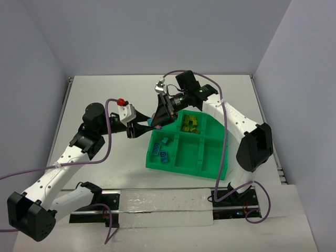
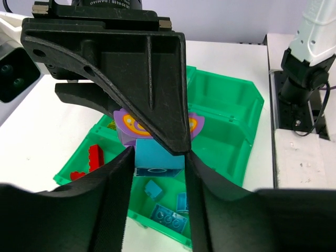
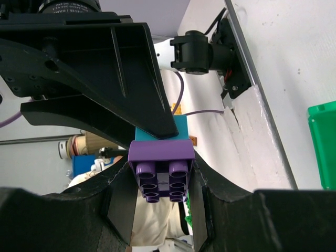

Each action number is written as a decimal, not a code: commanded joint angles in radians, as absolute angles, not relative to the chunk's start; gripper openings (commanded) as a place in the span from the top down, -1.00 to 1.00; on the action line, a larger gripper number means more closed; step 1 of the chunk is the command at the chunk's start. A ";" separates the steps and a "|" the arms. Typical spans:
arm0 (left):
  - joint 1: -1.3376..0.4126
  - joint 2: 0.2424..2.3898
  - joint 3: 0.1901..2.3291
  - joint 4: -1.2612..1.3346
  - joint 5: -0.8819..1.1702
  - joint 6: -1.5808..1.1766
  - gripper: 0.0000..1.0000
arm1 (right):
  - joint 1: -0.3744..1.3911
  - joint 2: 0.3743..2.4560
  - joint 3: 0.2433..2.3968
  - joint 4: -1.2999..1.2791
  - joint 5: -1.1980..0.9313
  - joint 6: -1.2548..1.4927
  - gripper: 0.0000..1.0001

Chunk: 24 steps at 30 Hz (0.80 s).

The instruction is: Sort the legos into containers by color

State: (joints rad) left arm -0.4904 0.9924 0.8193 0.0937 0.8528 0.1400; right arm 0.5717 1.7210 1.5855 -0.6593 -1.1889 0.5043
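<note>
Both grippers meet in the air over the far left corner of the green tray point(image 1: 173, 167), on one two-brick stack. My right gripper point(image 3: 161, 173) is shut on the purple brick point(image 3: 161, 155), whose studs face its camera. My left gripper point(image 2: 158, 155) is shut on the cyan brick point(image 2: 155, 158) joined to the purple one, its fingers point(image 2: 118, 178) pressed on both sides. Loose cyan legos point(image 2: 168, 215) lie in the compartment straight below. Red legos point(image 2: 94, 157) lie in the adjoining one. Yellow-green legos point(image 1: 190, 125) fill a far compartment.
The other tray compartments point(image 2: 220, 100) hold nothing that shows. A pale rail strip point(image 1: 157, 207) runs along the table's near edge between the arm bases. The right arm's base point(image 2: 302, 79) stands at the table's near edge. White walls close the table on three sides.
</note>
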 commanded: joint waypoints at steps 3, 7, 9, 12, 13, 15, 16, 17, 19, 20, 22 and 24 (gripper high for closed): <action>-0.503 1.002 0.871 0.144 0.879 0.143 0.33 | 0.584 1.692 1.629 -0.646 -1.221 0.502 1.00; -0.505 1.012 0.876 0.150 0.896 0.126 0.89 | 0.584 1.684 1.597 -0.583 -1.240 0.555 1.00; -0.505 1.029 0.898 0.132 0.900 0.103 0.99 | 0.584 1.684 1.590 -0.551 -1.248 0.588 0.99; -0.506 1.026 0.897 0.092 0.898 0.110 0.99 | 0.583 1.688 1.602 -0.552 -1.244 0.590 0.65; -0.506 1.014 0.889 0.090 0.893 0.113 1.00 | 0.583 1.689 1.602 -0.553 -1.238 0.590 0.44; -0.506 0.985 0.870 0.095 0.878 0.117 1.00 | 0.582 1.690 1.600 -0.555 -1.219 0.589 0.10; -0.506 0.974 0.858 0.099 0.869 0.118 1.00 | 0.580 1.690 1.598 -0.559 -1.201 0.588 0.01; -0.505 0.968 0.847 0.101 0.862 0.116 1.00 | 0.577 1.690 1.595 -0.566 -1.183 0.584 -0.04; -0.506 0.953 0.833 0.109 0.858 0.103 0.99 | 0.574 1.689 1.592 -0.577 -1.167 0.569 -0.15; -0.506 0.949 0.830 0.106 0.861 0.098 1.00 | 0.569 1.686 1.594 -0.583 -1.161 0.566 -0.17; -0.506 0.946 0.825 0.093 0.870 0.093 1.00 | 0.552 1.683 1.595 -0.589 -1.158 0.561 -0.21; -0.506 0.946 0.819 0.084 0.868 0.092 1.00 | 0.544 1.678 1.600 -0.599 -1.160 0.547 -0.22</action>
